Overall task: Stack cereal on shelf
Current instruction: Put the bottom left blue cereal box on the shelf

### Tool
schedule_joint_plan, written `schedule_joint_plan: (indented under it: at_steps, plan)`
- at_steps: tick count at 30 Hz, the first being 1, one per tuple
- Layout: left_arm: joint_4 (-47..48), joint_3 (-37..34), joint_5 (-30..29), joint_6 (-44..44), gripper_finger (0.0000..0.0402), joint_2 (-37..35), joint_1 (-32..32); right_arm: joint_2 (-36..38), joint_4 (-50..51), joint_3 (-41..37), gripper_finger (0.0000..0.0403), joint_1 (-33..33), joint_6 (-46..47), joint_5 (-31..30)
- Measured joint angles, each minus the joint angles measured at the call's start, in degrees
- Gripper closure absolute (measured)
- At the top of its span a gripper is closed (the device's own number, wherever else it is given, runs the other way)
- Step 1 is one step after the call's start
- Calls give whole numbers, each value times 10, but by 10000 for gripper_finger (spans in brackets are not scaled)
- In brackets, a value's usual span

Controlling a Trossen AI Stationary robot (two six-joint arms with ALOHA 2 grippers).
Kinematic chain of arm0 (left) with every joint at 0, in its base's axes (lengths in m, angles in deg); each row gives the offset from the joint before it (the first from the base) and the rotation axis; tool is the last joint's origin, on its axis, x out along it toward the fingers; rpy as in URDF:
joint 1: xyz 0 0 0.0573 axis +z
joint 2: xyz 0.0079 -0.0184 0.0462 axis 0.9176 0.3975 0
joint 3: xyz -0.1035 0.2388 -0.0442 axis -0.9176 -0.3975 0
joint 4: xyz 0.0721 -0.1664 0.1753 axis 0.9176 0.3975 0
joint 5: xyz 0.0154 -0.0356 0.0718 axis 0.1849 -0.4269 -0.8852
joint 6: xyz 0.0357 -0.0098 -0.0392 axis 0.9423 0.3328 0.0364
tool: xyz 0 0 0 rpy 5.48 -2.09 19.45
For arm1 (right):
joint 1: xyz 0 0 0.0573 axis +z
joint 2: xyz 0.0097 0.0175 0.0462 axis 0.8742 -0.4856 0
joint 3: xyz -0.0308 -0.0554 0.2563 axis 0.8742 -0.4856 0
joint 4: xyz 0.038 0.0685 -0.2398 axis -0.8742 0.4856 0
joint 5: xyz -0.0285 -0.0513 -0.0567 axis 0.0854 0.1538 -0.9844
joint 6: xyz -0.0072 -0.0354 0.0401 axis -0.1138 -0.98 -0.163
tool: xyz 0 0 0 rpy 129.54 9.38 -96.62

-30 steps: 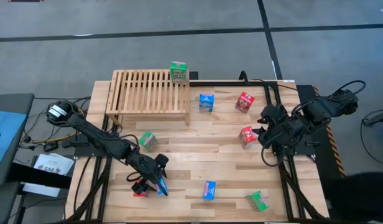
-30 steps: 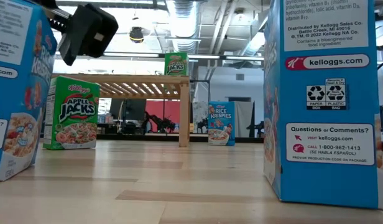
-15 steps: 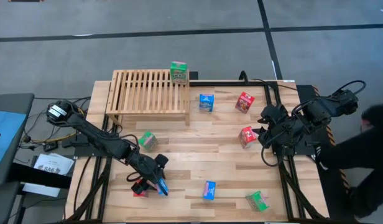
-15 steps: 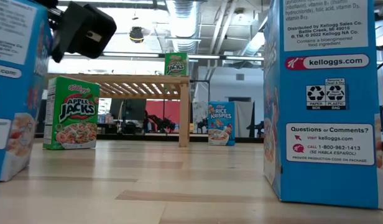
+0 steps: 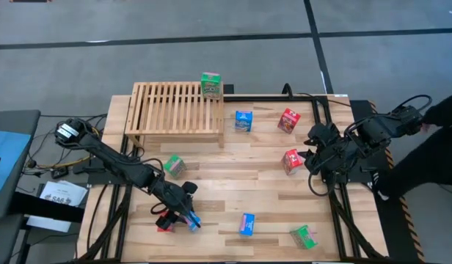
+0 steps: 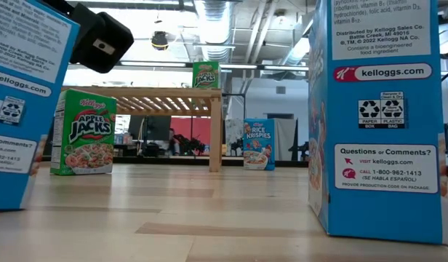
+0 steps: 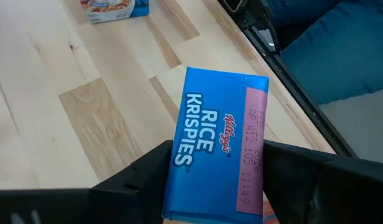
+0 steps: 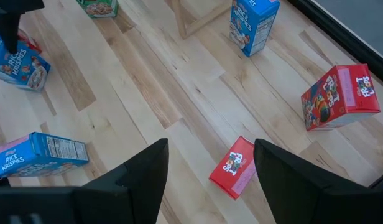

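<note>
My left gripper [image 5: 186, 211] is near the table's front left, shut on a blue Rice Krispies box [image 7: 219, 149], which shows tilted at the left of the low view [image 6: 20, 109]. A red box [image 5: 163, 222] lies right beside it. The slatted wooden shelf [image 5: 175, 110] stands at the far left with a green box [image 5: 210, 84] upright on its right end. My right gripper [image 5: 312, 155] is open and empty at the table's right side, beside a red box [image 5: 292, 160]. My left gripper pinches the blue box between its two fingers [image 7: 142, 180], one on each wide face just below the top flap [image 7: 185, 180]. The fingers come from above, pointing down. The box hangs tilted below them; whether its lower end touches the table I cannot tell.
Loose boxes on the plank table: green [image 5: 175, 166] front of the shelf, blue [image 5: 243, 120] and red [image 5: 288, 119] at the back, blue [image 5: 246, 224] and green [image 5: 304, 236] near the front edge. A person in dark clothing [image 5: 439, 147] stands off the table's right.
My left gripper has turned and tipped with the blue box: in the low view the box stood upright with its front showing and now leans with its side panel showing. A person has come in at the right of the table.
</note>
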Motion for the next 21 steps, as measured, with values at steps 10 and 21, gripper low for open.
schedule_joint_plan:
  at_steps: [10,21]
  plan:
    - [-15,0,23,-38,204,-15,17,0,0,0,142,0,0,0]
    - [-9,0,1,-38,204,-133,62,0,0,0,142,0,0,0]
